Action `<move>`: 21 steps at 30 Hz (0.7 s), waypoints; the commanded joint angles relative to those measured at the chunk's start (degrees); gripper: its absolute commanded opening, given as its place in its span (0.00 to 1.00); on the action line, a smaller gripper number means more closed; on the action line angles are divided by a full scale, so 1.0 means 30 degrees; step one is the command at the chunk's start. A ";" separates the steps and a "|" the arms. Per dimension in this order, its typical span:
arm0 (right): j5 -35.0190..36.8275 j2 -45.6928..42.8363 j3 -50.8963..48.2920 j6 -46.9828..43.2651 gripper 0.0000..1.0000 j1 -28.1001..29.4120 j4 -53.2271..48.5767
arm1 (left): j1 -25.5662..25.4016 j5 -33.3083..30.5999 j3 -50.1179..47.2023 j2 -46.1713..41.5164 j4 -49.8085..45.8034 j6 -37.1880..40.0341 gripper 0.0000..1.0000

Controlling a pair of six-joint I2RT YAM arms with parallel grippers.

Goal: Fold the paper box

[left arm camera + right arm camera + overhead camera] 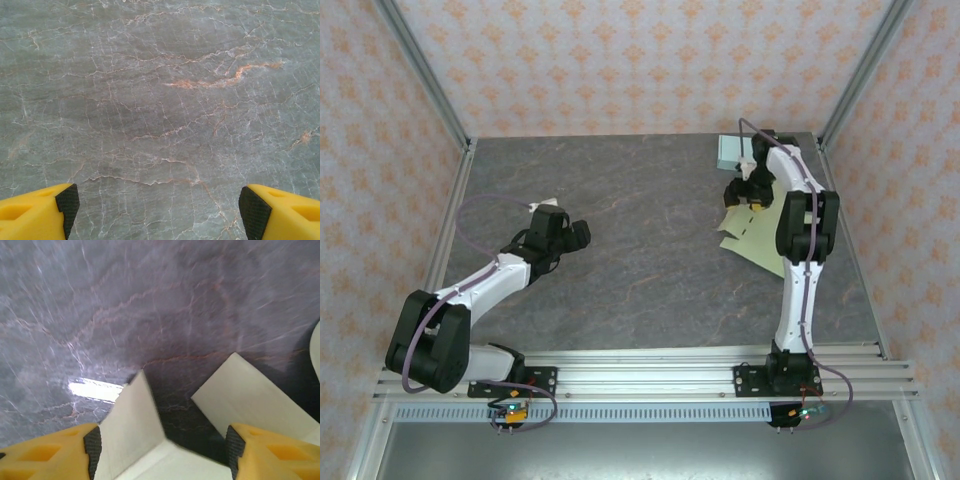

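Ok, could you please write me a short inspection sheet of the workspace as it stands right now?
Surface: grey veined table, bare in the middle.
Job's things: flat yellowish paper box at the far right, two flaps raised.
Clutter: pale green box in the far right corner.
Grippers: left gripper open over bare table; right gripper open, its fingers either side of the raised flaps.
Cables: purple cable looping off the left arm, another along the right arm; neither on the paper.
Surroundings: patterned walls, aluminium frame, mounting rail at the near edge.
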 commanded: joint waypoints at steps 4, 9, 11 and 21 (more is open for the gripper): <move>-0.1254 0.1447 0.1799 -0.1912 0.41 -0.0048 -0.3070 | -0.0149 -0.0396 0.0092 -0.0517 -0.0293 -0.0357 0.86; -0.2303 0.2080 0.2640 -0.2130 0.34 -0.0047 -0.3609 | -0.0150 -0.0299 0.0268 -0.0326 -0.0350 -0.0835 0.86; -0.2587 0.2120 0.2717 -0.2339 0.34 -0.0029 -0.3648 | -0.0165 -0.0322 0.0176 -0.0260 -0.0114 -0.0943 0.86; -0.3525 0.3611 0.3227 -0.2859 0.35 -0.0066 -0.4630 | -0.0142 -0.0240 0.1133 0.0157 -0.0988 -0.0772 0.86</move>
